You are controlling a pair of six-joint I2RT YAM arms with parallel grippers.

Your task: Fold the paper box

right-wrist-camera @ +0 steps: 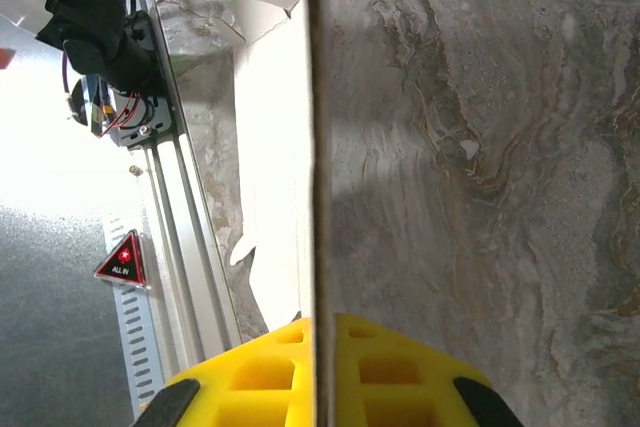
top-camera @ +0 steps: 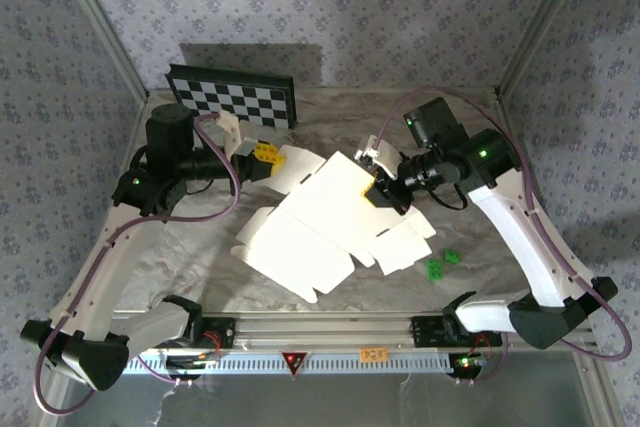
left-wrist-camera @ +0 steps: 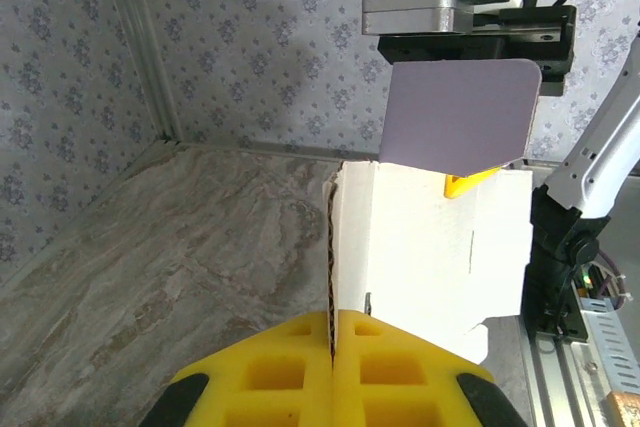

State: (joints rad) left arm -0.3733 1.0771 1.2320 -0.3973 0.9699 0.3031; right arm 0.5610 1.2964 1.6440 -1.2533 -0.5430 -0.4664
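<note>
The paper box is a large white die-cut sheet, spread open and held up well above the table by both grippers. My left gripper is shut on the sheet's far left flap; in the left wrist view the yellow fingers pinch the cardboard edge of the box. My right gripper is shut on the far right edge of the large main panel. In the right wrist view the box runs edge-on between that gripper's yellow pads.
A black-and-white checkerboard panel leans at the back left. Two small green pieces lie right of the sheet. The aluminium rail with both arm bases runs along the near edge. Patterned walls close in the table.
</note>
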